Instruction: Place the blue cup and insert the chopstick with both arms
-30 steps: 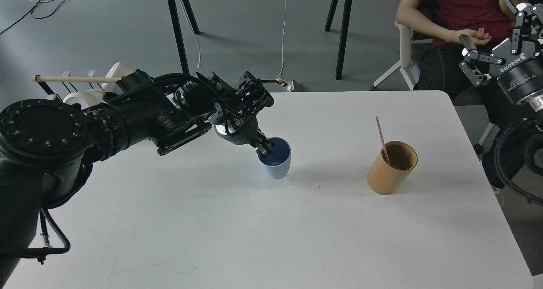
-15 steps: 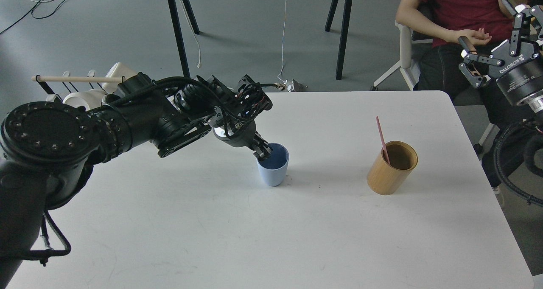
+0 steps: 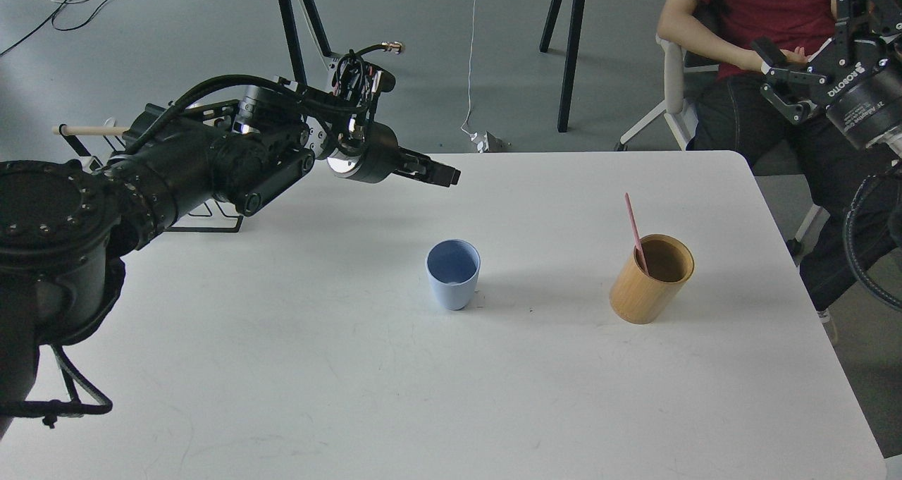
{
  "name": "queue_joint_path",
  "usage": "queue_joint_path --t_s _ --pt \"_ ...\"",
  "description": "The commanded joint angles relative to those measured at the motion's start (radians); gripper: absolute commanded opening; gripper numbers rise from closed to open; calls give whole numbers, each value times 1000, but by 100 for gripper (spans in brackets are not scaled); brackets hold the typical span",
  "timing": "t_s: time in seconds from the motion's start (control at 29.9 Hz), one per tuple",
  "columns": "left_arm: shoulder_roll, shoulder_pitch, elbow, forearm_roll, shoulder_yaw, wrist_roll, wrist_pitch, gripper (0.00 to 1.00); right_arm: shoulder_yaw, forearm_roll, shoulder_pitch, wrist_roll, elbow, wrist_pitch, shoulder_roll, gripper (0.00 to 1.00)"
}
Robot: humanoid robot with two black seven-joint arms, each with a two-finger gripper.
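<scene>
So the blue cup (image 3: 453, 274) stands placed at centre frame; my left gripper (image 3: 444, 175), state unclear, holds nothing; chopstick (image 3: 635, 231) waits in the wooden cup (image 3: 650, 280).

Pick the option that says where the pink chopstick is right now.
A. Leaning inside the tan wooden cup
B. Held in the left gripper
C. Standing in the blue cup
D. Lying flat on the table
A. The pink chopstick leans inside the tan wooden cup; the blue cup stands empty on the white table, and the left gripper holds nothing.
</scene>
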Motion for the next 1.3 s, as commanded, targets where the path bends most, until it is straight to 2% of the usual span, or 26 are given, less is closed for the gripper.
queue_joint_path --t_s 0.0,0.23,0.4,0.5,0.8,1.27 --pt "70 40 2 -183 -52 0 0 98 3 -230 1 0 106 -126 -77 95" --pt "115 114 -10 -523 -238 0 0 98 -35 -638 -28 0 316 -339 -233 95" --pt "116 135 -56 -628 -371 0 0 98 -153 -946 -36 0 387 -540 -263 95" --pt "118 149 -78 -649 -425 0 0 98 -233 -1051 -36 0 387 -610 -257 95" --pt "141 154 -106 -711 -444 0 0 98 -416 -1193 -43 0 332 -692 -196 95" --pt "139 170 -107 -722 -444 0 0 98 -454 -1267 -51 0 111 -716 53 92"
